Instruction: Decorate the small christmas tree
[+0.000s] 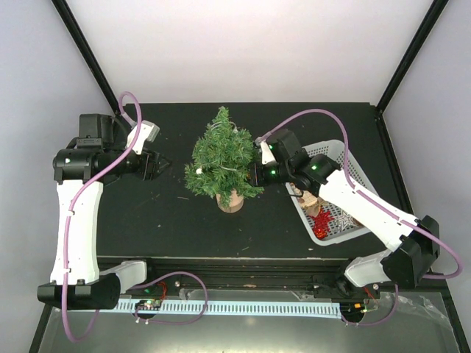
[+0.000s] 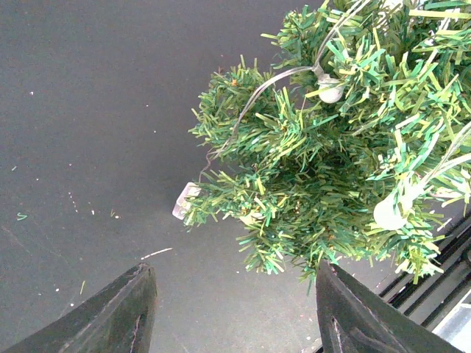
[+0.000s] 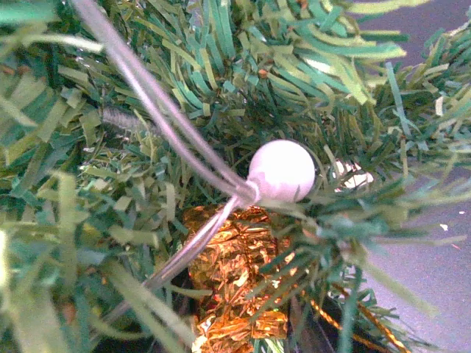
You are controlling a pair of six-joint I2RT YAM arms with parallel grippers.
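Right end effector [image 1: 257, 173] buried in right side of small christmas tree [image 1: 221, 158], seemingly closed on gold foil ornament [image 3: 235, 279] among needles, beside white bead [image 3: 282, 170] on wire. Left end effector [image 1: 156, 166] open, empty, near tree's left side. Tree upright, mid-surface [image 1: 169, 220]. Step judged: ornament being hung. Next: ornament to be lodged on branch, jaws opened, arm drawn back without tree being tipped.

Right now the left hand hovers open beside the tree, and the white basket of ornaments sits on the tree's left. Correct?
Not quite. The top view shows the white basket on the right of the tree, not its left. The left hand does hover open beside the tree.
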